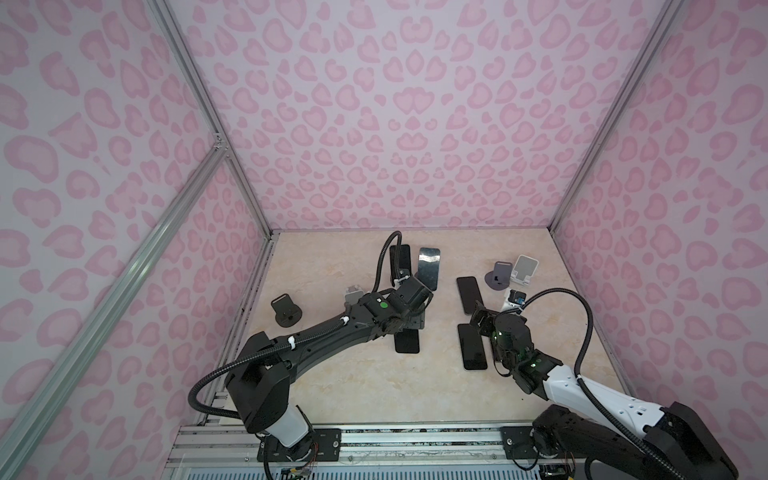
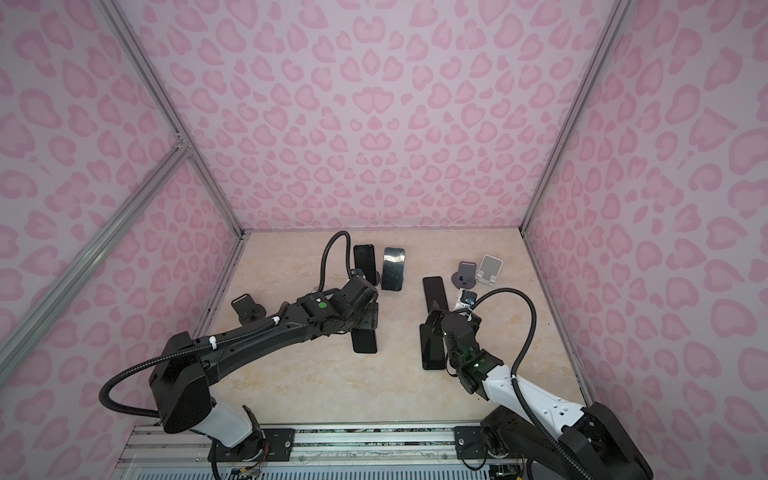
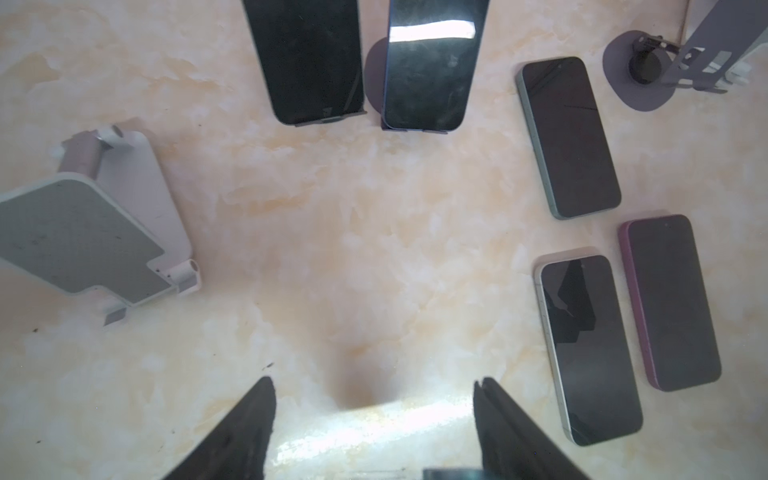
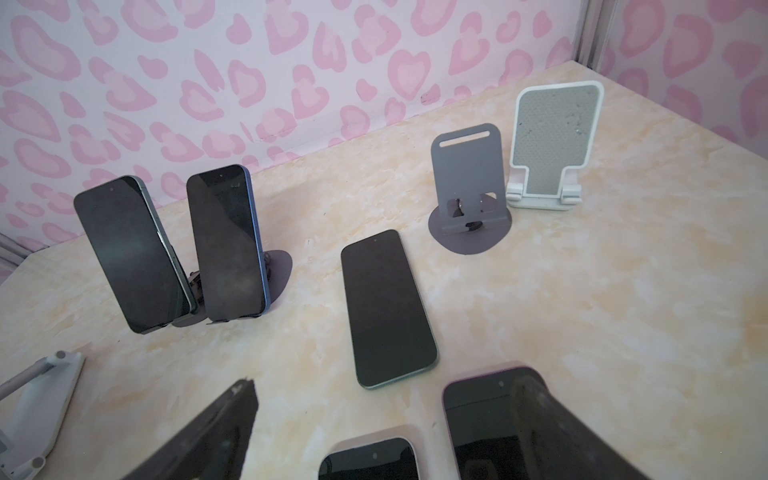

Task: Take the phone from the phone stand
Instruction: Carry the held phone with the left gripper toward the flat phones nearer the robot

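Task phones: teal phone [image 4: 129, 253] and blue phone [image 4: 226, 245] lean on dark stands [image 4: 278, 270], side by side near the back wall [image 4: 332, 62]
Left pincer [image 3: 374, 382]: fingers apart, holding a phone; bare surface [image 3: 332, 232] lies before it
Right pincer [image 4: 386, 377]: fingers apart, empty, near flat phones [image 4: 388, 307]

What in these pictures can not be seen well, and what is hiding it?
- Black phone: both top views, left arm covers its far end.
- Purple phone: right wrist view, cut by the picture edge.
- White-and-blue item: both top views, too small to identify.
- White stand nearest the left arm: right wrist view, cut by the edge.
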